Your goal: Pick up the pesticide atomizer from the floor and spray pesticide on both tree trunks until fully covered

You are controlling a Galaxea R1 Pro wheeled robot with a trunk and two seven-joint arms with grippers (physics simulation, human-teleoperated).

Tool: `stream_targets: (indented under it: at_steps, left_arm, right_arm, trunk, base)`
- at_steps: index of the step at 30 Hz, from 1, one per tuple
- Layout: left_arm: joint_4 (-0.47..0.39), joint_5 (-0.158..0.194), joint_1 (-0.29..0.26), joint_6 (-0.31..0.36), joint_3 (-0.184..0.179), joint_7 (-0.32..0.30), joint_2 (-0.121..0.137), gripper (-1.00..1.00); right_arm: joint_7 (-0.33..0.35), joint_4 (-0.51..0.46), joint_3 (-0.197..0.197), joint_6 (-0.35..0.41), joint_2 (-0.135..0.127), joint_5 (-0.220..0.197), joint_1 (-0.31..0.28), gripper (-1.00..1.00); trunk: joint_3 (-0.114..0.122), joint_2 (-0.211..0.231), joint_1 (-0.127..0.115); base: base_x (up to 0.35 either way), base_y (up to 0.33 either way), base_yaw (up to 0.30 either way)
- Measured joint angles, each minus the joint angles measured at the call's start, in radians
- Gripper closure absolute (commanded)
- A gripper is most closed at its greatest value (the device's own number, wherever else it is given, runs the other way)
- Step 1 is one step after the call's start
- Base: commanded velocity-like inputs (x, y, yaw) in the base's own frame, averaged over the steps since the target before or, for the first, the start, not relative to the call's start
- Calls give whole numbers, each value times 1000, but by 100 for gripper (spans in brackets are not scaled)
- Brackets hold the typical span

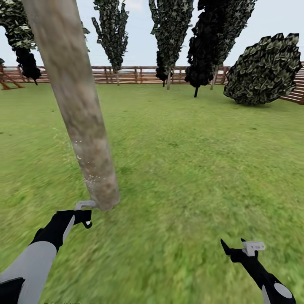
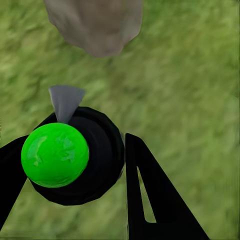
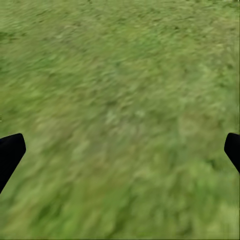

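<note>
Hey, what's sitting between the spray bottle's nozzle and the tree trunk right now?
Nothing solid. In the left wrist view, only grass shows between the pesticide atomizer and the tree trunk. The head view shows white pesticide specks on the trunk.

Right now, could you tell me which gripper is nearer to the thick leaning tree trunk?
Left. The left gripper, shut on the pesticide atomizer, sits right at the foot of the tree trunk. The right gripper hangs open over the grass, well off to the trunk's right.

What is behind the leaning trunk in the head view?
Behind the tree trunk lie grass lawn and the wooden fence. White pesticide specks dot its lower part. Whatever stands directly behind it is covered.
</note>
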Motion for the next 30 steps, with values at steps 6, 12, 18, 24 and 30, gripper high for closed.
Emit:
stream_targets:
  at_steps: [6,12,18,24,30]
  left_arm:
    - [0,0,0,0,0,0,0,100]
    - [0,-1,0,0,0,0,0,100]
    - [0,-2,0,0,0,0,0,100]
    - [0,-3,0,0,0,0,0,100]
    - [4,3,0,0,0,0,-3,100]
  right_arm:
    - [0,-2,0,0,0,0,0,-100]
    - [0,-2,0,0,0,0,0,-100]
    - [0,-1,0,0,0,0,0,-100]
    - [0,0,0,0,0,0,0,-100]
    - [0,-4,0,0,-1,0,0,-100]
  trunk:
    - [2,0,0]
    - [3,0,0]
    - [6,0,0]
    - [9,0,0]
    - [12,0,0]
  base:
    - [87,-269,70]
    - [87,-269,183]
    - [22,-270,265]
    - [20,-271,266]
    - [103,-240,208]
